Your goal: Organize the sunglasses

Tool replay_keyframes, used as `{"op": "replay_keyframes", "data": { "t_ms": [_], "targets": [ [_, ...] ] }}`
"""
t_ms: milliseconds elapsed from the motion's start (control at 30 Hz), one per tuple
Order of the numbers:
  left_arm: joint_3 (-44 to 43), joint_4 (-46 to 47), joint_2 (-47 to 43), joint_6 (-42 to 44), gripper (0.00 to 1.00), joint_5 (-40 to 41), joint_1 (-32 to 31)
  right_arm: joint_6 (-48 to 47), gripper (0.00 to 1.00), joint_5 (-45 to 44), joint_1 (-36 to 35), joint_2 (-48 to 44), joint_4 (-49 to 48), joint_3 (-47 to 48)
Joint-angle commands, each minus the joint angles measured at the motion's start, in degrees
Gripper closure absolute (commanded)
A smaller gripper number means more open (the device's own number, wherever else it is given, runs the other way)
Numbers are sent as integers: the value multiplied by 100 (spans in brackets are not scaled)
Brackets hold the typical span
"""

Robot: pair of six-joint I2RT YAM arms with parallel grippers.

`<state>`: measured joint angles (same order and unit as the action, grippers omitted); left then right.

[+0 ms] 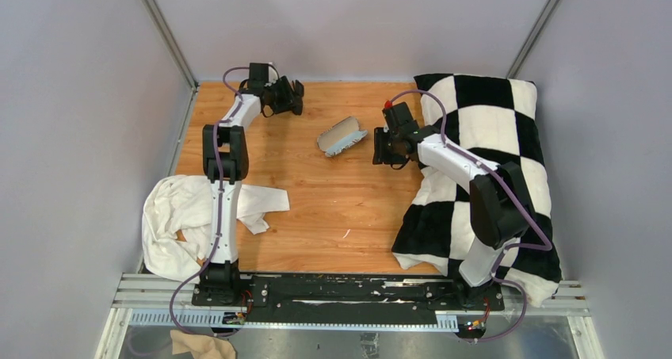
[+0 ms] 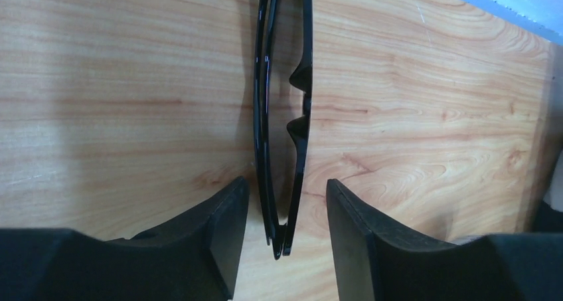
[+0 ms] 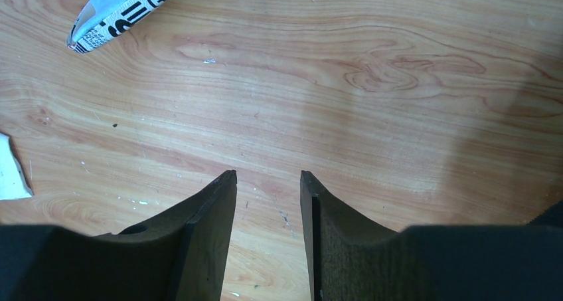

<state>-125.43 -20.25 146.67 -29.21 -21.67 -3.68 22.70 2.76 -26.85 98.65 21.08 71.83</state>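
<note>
The folded black sunglasses (image 2: 282, 115) lie at the bench's (image 2: 431, 115) far-left corner, between the left gripper's (image 2: 286, 181) spread fingers, a gap on either side. The right gripper (image 3: 265, 175) hangs parted, pinching nothing. Black lettering on the case's (image 3: 113, 15) edge is cut off — only "GL" reads.

Left wrist: sunglasses (image 2: 302, 151) run off the top edge, far end not visible. Top view: they're lost at the left gripper (image 1: 295, 97), too small to make out. Right wrist: case (image 3: 126, 12) clipped by the top edge; white scrap (image 3: 10, 171) clipped at left, unidentifiable.
</note>
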Motion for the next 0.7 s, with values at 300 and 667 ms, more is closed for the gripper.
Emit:
{"op": "replay_keyframes", "data": {
  "t_ms": [300,667],
  "targets": [
    [154,255,-22,-57,63,-274,49,67,55,57,84,188,184,232],
    [1405,671,-917,-80,75,-346,44,86,56,134,75,57,185,84]
  ]
}}
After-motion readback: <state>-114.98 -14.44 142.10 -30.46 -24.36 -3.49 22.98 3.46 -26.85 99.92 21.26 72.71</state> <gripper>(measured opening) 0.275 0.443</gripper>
